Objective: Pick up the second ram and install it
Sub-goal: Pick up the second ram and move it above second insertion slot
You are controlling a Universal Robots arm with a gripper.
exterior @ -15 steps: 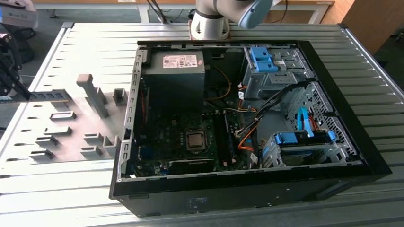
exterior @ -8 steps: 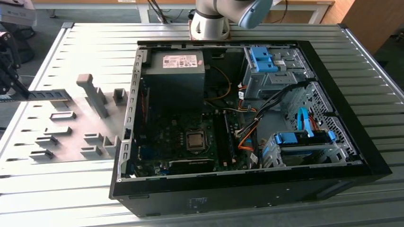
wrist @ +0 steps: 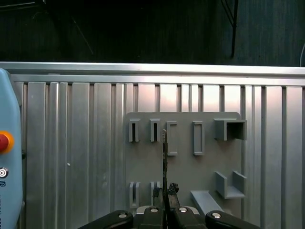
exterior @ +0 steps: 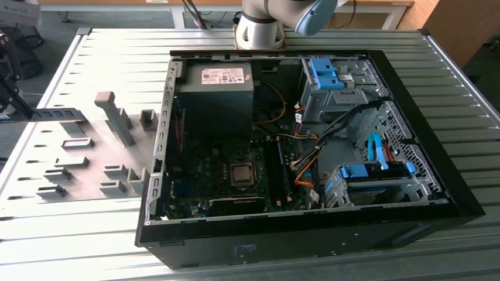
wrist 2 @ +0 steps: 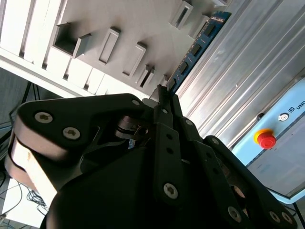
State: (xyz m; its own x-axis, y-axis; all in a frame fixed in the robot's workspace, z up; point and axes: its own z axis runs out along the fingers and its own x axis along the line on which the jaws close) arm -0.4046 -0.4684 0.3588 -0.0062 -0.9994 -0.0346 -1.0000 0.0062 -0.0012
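Observation:
The second ram (exterior: 53, 114) is a thin green-blue stick with black chips, held level above the far end of the grey fixture plate (exterior: 86, 170) at the exterior view's left. My gripper (exterior: 11, 111) is shut on one end of it. In the second wrist view the ram (wrist 2: 195, 47) runs out from my black fingertips, the gripper (wrist 2: 164, 93) closed around it. The first wrist view has the ram (wrist: 165, 157) edge-on over the plate (wrist: 186, 162), rising from the gripper (wrist: 165, 191).
An open computer case (exterior: 312, 246) lies right of the plate, its motherboard showing a processor socket (exterior: 242, 174) and dark memory slots (exterior: 277, 170) beside it. Grey upright blocks (exterior: 117, 117) stand on the plate. A pale blue pendant with a red button (wrist 2: 267, 139) lies on the ribbed table.

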